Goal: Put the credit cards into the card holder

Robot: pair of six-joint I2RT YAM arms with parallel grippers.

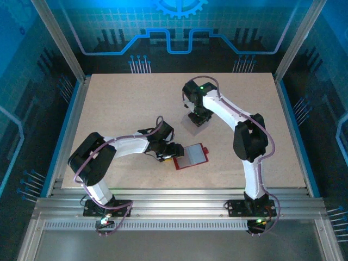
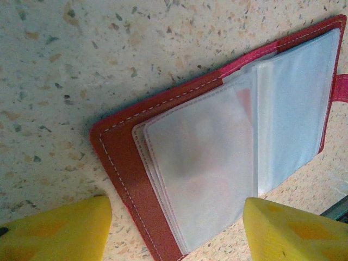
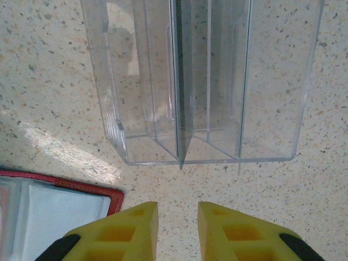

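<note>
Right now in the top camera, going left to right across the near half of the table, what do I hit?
left gripper → red wallet, lying open → right arm's elbow

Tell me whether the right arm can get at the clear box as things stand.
Probably yes: the right gripper faces the clear box, jaws slightly parted, bare table between them. The red card holder lies aside.
</note>
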